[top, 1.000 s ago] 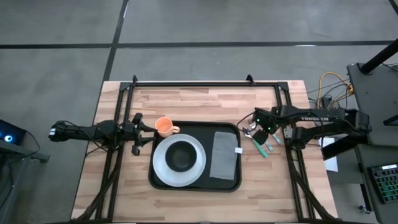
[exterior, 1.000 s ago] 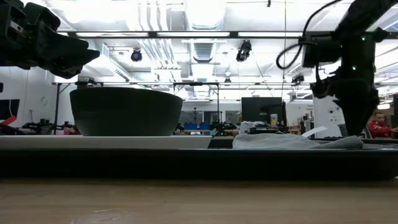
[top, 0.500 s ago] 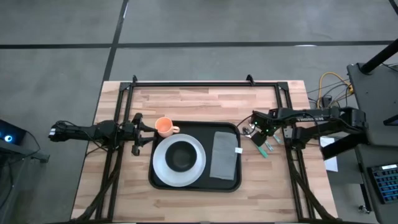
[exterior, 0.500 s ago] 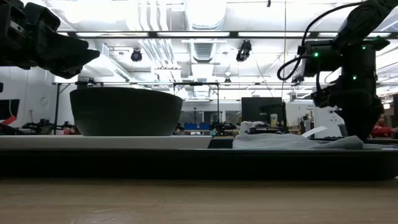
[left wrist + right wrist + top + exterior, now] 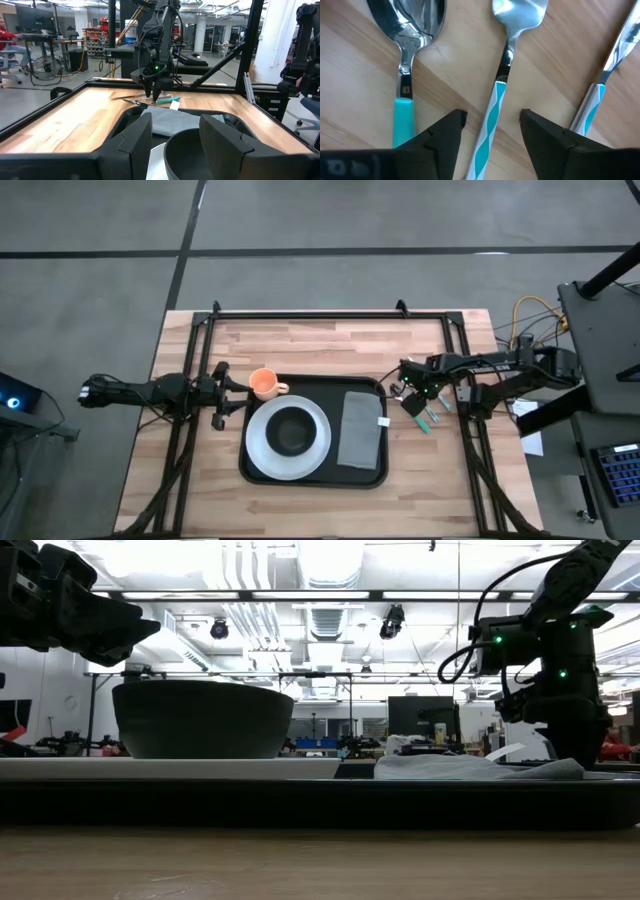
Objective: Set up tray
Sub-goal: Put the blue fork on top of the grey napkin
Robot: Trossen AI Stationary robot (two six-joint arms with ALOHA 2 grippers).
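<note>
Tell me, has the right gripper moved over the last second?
Yes. In the high view the right gripper has edged closer to the tray, now open down among the cutlery.

Shiny metal on pale wood

From my end the spoon [image 5: 412, 30] and fork [image 5: 512, 20] look polished steel with glossy teal plastic handles; counter [image 5: 300, 340] is smooth wood planks, tray [image 5: 310, 477] matt black.

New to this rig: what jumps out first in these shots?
The black tray at mid-table, carrying a white plate with a dark bowl and a grey napkin. An orange cup sits at its far left corner. The right gripper, open, is down among teal-handled cutlery on the wood right of the tray.
</note>
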